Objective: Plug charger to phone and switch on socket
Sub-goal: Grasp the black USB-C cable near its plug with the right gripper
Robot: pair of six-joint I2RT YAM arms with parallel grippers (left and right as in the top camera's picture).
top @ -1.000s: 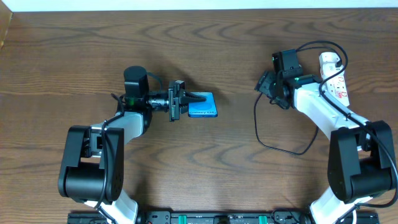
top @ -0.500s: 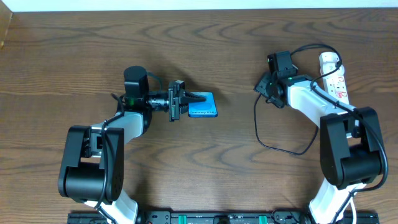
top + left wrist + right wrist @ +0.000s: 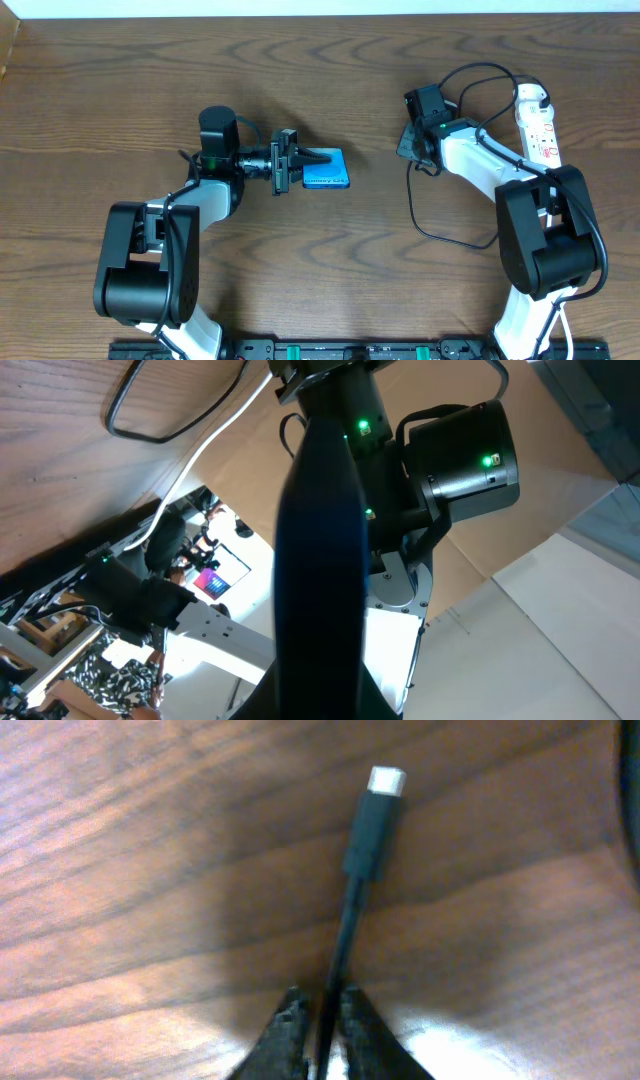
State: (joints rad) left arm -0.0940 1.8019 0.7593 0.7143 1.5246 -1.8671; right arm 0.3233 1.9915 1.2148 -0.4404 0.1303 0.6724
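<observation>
A dark phone point(image 3: 318, 560) stands edge-on down the middle. Behind it the right arm point(image 3: 450, 455) shows green lights. The charger point(image 3: 155, 438) loops on the wooden table point(image 3: 50, 480), with a white lead point(image 3: 200, 448) beside it.

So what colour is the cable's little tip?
The tip is silvery white; right wrist view shows it best.

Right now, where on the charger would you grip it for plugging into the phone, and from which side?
Probably the stiff-looking black connector housing, approached from its rear along the thin cable, so the silver tip stays free. The right gripper is shut on that cable well behind the housing, where it looks likely to flex on insertion.
</observation>
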